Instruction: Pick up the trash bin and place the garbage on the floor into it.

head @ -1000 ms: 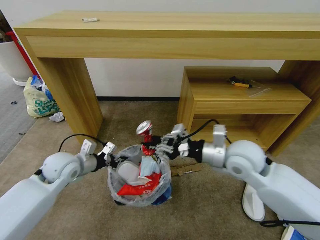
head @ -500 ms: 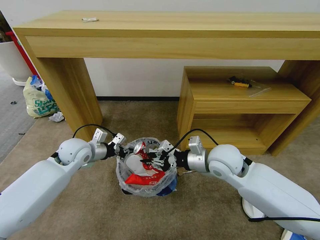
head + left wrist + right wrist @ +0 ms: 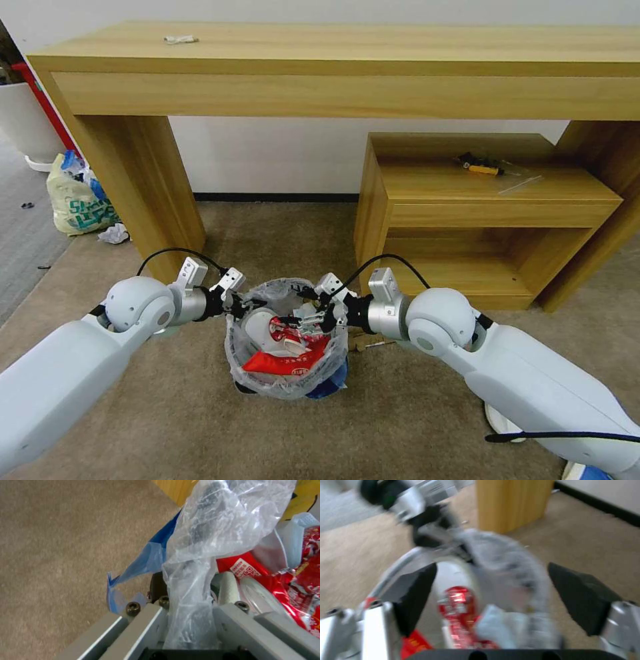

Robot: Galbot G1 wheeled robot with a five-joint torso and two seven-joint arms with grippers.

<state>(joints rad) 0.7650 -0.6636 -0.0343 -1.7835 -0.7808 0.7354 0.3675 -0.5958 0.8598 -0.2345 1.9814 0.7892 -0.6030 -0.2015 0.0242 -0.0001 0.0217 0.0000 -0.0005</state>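
The trash bin [image 3: 267, 388], black and blue with a crinkly clear liner [image 3: 213, 530], sits at centre over the beige floor [image 3: 280, 233]. My left gripper [image 3: 244, 305] is shut on its rim and liner [image 3: 190, 620]. Just over the bin's middle, my right gripper [image 3: 311, 312] hangs open [image 3: 500, 597] with nothing between its fingers. A red can [image 3: 279, 329] [image 3: 456, 602] lies inside on red wrappers [image 3: 283, 363] [image 3: 253, 572] and a white slipper [image 3: 257, 327]. More garbage lies on the carpet: a cardboard scrap [image 3: 365, 343], a white slipper [image 3: 499, 419] and a crumpled tissue [image 3: 115, 233].
A long wooden desk [image 3: 333, 67] spans the back, its leg [image 3: 143, 187] left of the bin. A low wooden shelf unit [image 3: 480, 207] stands right of centre. A bulging yellowish bag [image 3: 77, 200] rests at far left beside grey carpet.
My right gripper came down with the red can from above the bin, opened and let it go; the can now lies inside. The left arm and bin shifted slightly.
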